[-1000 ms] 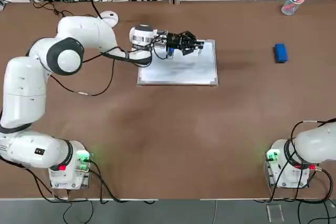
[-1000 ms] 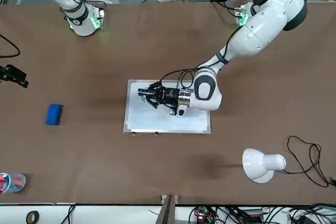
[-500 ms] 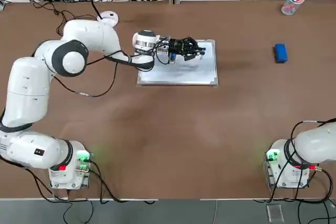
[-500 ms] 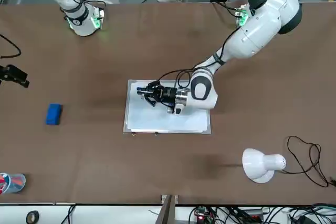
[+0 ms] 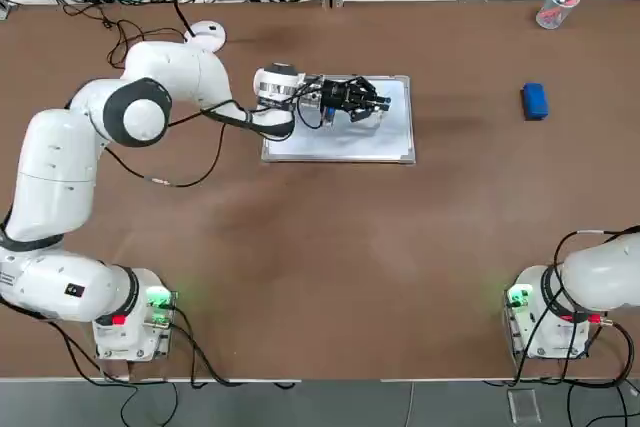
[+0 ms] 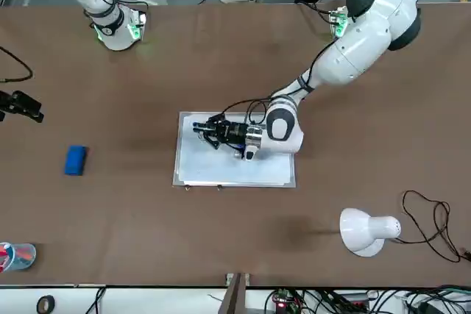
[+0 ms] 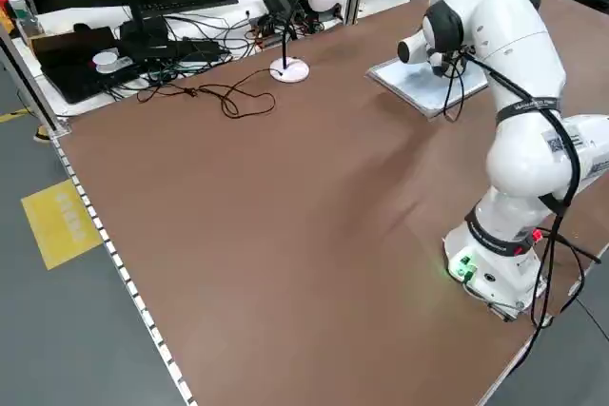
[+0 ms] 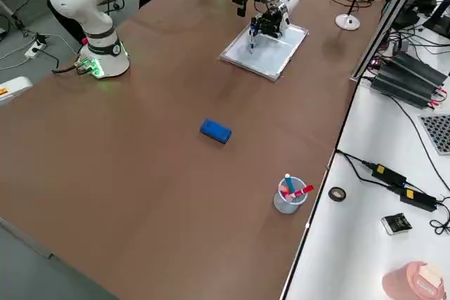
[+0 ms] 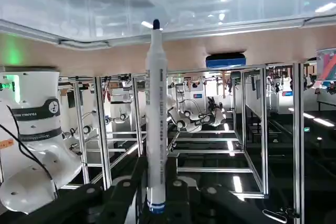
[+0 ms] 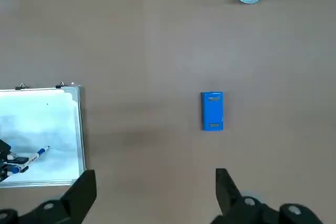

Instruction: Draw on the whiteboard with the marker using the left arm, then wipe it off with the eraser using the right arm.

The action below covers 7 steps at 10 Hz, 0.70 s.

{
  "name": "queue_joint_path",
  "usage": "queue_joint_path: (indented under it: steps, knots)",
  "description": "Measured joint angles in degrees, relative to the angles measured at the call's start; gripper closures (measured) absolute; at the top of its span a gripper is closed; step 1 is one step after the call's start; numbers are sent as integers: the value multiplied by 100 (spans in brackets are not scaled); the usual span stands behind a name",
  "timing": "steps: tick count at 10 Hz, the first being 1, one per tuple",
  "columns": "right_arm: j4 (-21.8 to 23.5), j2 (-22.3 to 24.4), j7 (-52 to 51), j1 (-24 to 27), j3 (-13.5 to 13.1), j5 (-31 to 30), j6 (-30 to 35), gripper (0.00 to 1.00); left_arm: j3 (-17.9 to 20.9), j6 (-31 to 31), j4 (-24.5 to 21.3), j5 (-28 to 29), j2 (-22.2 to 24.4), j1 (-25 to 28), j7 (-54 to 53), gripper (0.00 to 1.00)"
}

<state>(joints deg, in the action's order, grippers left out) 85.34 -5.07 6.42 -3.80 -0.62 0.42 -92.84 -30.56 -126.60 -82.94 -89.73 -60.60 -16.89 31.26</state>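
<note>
As left gripper (image 9: pixel 156 190) grips marker (image 9: pixel 156 114), dark tip points boardward.

- Whiteboard (image 5: pixel 350 137), 12 o'clock on the table: glossy, smooth, 1 metal-looking frame
- Table (image 5: pixel 300 267): smooth, matt brown
- Eraser (image 8: pixel 216 131), 1 o'clock: plastic-looking casing
- Cup (image 5: pixel 558 8), 1 o'clock: clear plastic

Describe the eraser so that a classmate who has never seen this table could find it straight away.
Start at the framed whiteboard on the brown table. From above, the eraser lies to its right, before you reach the clear cup of pens. It is the small, solid blue block with rounded corners.
</note>
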Motion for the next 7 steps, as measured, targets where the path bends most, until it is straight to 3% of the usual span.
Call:
queue_joint_path:
  steps: [7]
  knots:
    - [0, 0, 0, -1, -1, 0, -4, 0, 101, 78, 31, -9, -46, 2, -188, 82]
